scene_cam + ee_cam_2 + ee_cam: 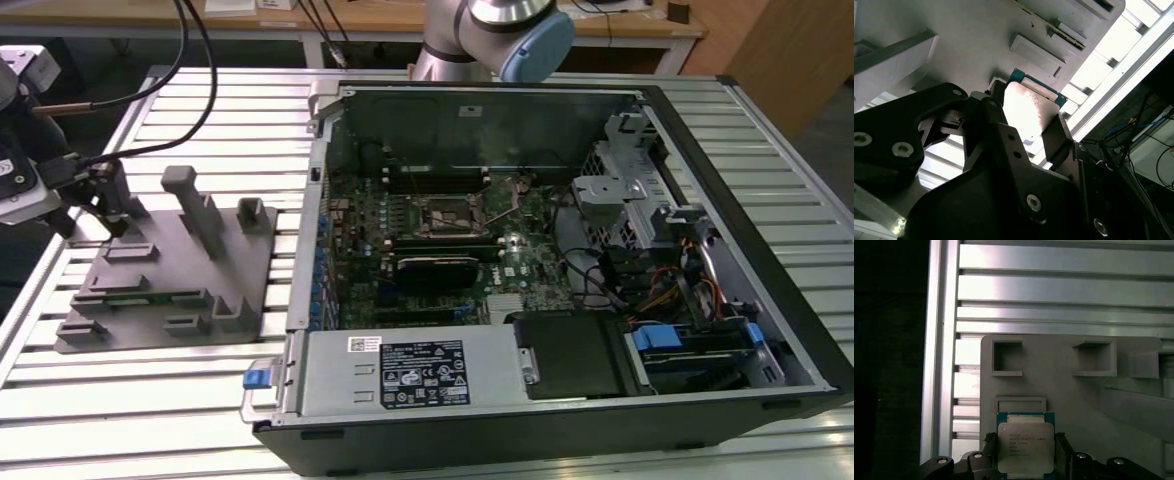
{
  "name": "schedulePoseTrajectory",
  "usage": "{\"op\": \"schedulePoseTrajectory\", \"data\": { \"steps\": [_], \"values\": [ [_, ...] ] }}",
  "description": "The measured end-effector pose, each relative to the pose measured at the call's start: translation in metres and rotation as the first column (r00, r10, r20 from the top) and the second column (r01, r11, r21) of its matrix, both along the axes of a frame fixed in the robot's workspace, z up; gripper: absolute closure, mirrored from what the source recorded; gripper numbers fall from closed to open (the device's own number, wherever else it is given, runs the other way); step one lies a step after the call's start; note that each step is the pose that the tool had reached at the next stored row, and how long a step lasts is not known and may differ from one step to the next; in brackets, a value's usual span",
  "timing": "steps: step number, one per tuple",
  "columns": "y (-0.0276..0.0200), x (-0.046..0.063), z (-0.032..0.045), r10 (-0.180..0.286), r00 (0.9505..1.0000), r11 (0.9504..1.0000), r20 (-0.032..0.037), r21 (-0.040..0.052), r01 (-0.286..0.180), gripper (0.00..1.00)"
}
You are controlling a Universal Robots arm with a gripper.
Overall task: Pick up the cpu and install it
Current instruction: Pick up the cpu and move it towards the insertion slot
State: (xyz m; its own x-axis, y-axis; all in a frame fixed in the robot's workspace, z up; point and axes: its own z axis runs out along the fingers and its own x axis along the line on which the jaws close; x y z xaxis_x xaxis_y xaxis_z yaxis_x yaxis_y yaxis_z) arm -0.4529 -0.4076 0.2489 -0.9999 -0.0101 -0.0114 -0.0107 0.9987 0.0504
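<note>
Aluminium slats, ribbed and bright, across the whole table (174, 400). Carries an open computer case (561, 130) lying on its side, with the motherboard bare and a black socket frame (445, 212) near the middle of the board. Carries also, just beside the case toward the exterior view's left, a grey plastic tray (174, 290) with upright posts and shallow pockets. Beyond the table, a wooden desk (400, 20) with dark cables trailing down, and the arm (494, 30) rising behind the case's far wall. At the tray's edge on the exterior view's left, the pincer (114, 222), black and pointing down at the tray. In both wrist views, the cpu (1025, 445) (1026, 107) right between the black fingers (1064, 452), silvery top facing up and green rim showing along one side. Looks clamped on the cpu by two opposite edges, one finger against each. Lifted clear, not resting in a pocket of the tray. Well apart from the case and the socket frame.
</note>
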Motion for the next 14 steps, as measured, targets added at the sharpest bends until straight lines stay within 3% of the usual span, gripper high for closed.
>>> {"op": "schedulePoseTrajectory", "data": {
  "steps": [14],
  "values": [
    [0.0003,0.0,0.0036,0.0,1.0,1.0,-0.0001,-0.0001,0.0,0.46]
  ]
}}
